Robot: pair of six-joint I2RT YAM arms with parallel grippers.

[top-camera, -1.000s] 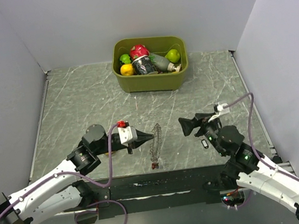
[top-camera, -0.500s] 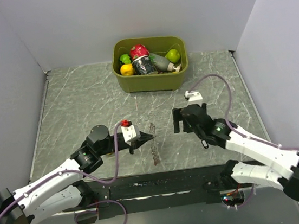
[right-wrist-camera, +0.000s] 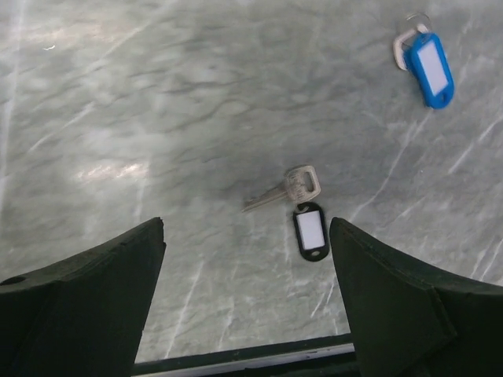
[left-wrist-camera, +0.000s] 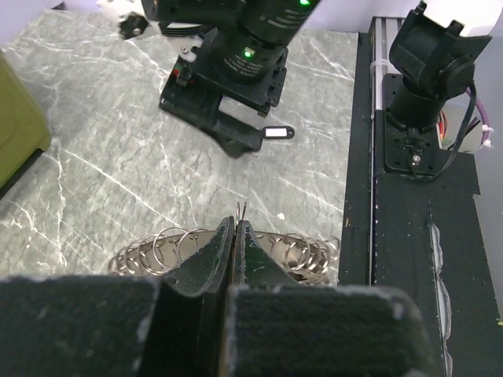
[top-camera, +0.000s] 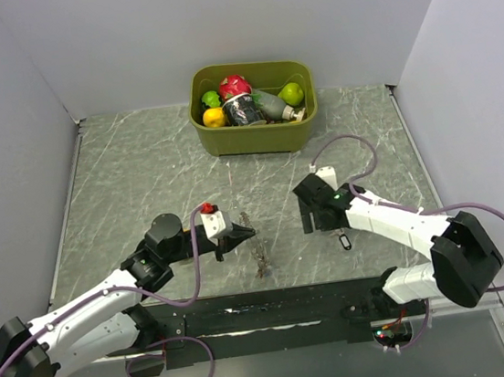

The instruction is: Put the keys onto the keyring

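From above, we see the left gripper [top-camera: 251, 234], jaws clamped on the keyring [top-camera: 259, 250], near the table's [top-camera: 139, 166] front edge. The right wrist view shows us the right gripper [right-wrist-camera: 245, 239], jaws wide apart, over a black-tagged key [right-wrist-camera: 302, 210], with a blue-tagged key [right-wrist-camera: 431, 67] farther off.

no readable text, number or brand anywhere. the black key tag [right-wrist-camera: 311, 232] at lower centre of the right wrist view has a blank white insert, and so does the blue key tag [right-wrist-camera: 432, 69] at upper right. the dark cup [top-camera: 243, 109] in the green bin [top-camera: 258, 138], at top centre, carries pale print too small to read.
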